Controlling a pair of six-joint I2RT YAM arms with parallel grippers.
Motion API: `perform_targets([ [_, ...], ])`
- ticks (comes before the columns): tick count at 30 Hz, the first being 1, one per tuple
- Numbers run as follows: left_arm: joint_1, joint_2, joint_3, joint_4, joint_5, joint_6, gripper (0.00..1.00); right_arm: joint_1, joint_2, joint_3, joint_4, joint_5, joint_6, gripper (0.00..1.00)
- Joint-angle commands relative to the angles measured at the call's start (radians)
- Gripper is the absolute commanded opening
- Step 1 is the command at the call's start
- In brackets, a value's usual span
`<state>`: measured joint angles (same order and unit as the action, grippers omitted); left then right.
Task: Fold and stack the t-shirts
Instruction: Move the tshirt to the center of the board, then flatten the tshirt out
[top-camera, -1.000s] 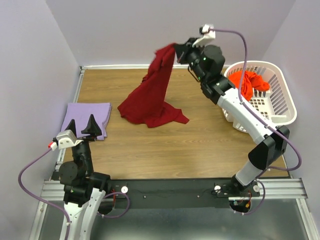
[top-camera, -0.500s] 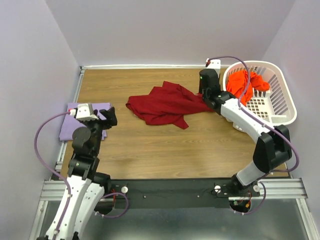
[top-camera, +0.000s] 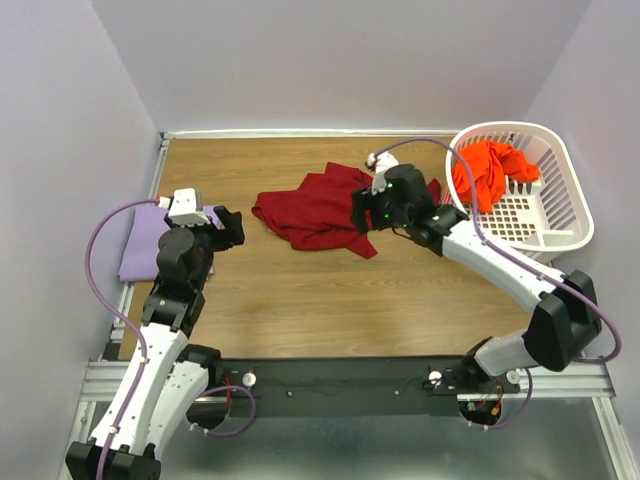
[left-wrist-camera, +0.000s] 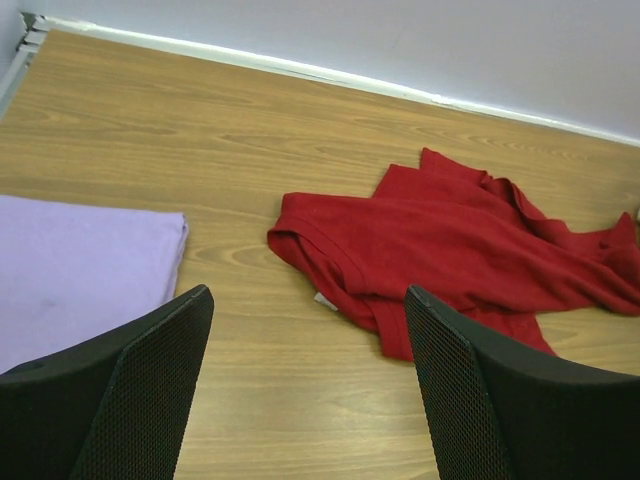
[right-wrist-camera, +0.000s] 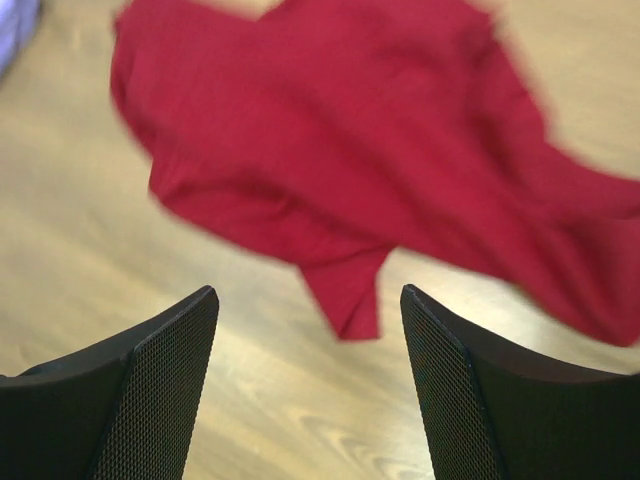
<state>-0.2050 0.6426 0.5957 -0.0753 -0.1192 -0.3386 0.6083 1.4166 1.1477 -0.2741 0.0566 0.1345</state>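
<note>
The dark red t-shirt (top-camera: 315, 208) lies crumpled in the middle of the wooden table, also seen in the left wrist view (left-wrist-camera: 450, 250) and blurred in the right wrist view (right-wrist-camera: 330, 150). My right gripper (top-camera: 362, 212) hovers over its right part, open and empty (right-wrist-camera: 308, 290). A lavender t-shirt (top-camera: 140, 245) lies folded flat at the left edge (left-wrist-camera: 80, 260). My left gripper (top-camera: 228, 228) is between it and the red shirt, open with bare wood between its fingers (left-wrist-camera: 308, 292). The orange-red t-shirt (top-camera: 485, 170) is bunched in the basket.
A white lattice laundry basket (top-camera: 545, 215) stands at the back right of the table. Grey walls close in the back and both sides. Bare wood shows in front of the red shirt, toward the arm bases.
My right gripper opened and let go of the red shirt, which fell from hanging into a heap on the table. The right arm lowered and drew back toward its base; the left arm reached forward toward the shirt.
</note>
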Motion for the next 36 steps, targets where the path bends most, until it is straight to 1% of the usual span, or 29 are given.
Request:
perform_targets([
  [1,-0.001,0.0,0.019,0.002,-0.034,0.084,0.85,0.056,0.083,-0.022,-0.036,-0.083,-0.039,0.8],
  [3,-0.001,-0.014,-0.002,0.012,-0.054,0.089,0.85,0.083,0.129,-0.003,-0.028,-0.066,-0.05,0.79],
  [9,-0.002,-0.07,-0.077,0.071,-0.014,0.089,0.85,0.125,0.304,0.066,-0.027,-0.063,-0.075,0.77],
  [13,-0.002,-0.073,-0.076,0.069,-0.014,0.092,0.85,0.159,0.406,0.119,-0.024,-0.063,-0.127,0.77],
  [19,-0.002,-0.07,-0.071,0.069,0.009,0.101,0.85,0.163,0.556,0.233,-0.02,-0.061,-0.191,0.77],
  [20,-0.002,-0.073,-0.073,0.092,0.012,0.104,0.85,0.163,0.568,0.253,-0.02,-0.063,-0.2,0.77],
  [23,-0.002,-0.086,-0.076,0.095,0.015,0.105,0.85,0.163,0.619,0.276,-0.02,-0.061,-0.214,0.73],
  [24,-0.002,-0.09,-0.074,0.095,0.013,0.107,0.85,0.163,0.628,0.28,-0.019,-0.066,-0.214,0.71],
  [25,-0.002,-0.092,-0.073,0.095,0.015,0.105,0.85,0.163,0.648,0.285,-0.022,-0.072,-0.217,0.62],
  [27,-0.002,-0.093,-0.073,0.097,0.013,0.105,0.85,0.163,0.656,0.294,-0.022,-0.093,-0.213,0.51],
  [28,-0.002,-0.096,-0.073,0.098,0.015,0.107,0.85,0.163,0.657,0.3,-0.022,-0.103,-0.208,0.37],
  [30,-0.004,-0.1,-0.073,0.098,0.019,0.11,0.85,0.169,0.645,0.305,-0.022,-0.139,-0.191,0.24],
  [31,-0.004,-0.101,-0.074,0.098,0.021,0.11,0.85,0.173,0.641,0.311,-0.022,-0.149,-0.185,0.11],
  [33,-0.004,-0.106,-0.076,0.1,0.024,0.11,0.85,0.189,0.627,0.316,-0.022,-0.179,-0.165,0.01],
  [35,-0.004,-0.107,-0.076,0.101,0.027,0.108,0.85,0.203,0.617,0.325,-0.023,-0.202,-0.15,0.0],
  [36,-0.004,-0.109,-0.076,0.1,0.027,0.11,0.85,0.218,0.607,0.33,-0.025,-0.237,-0.138,0.0],
])
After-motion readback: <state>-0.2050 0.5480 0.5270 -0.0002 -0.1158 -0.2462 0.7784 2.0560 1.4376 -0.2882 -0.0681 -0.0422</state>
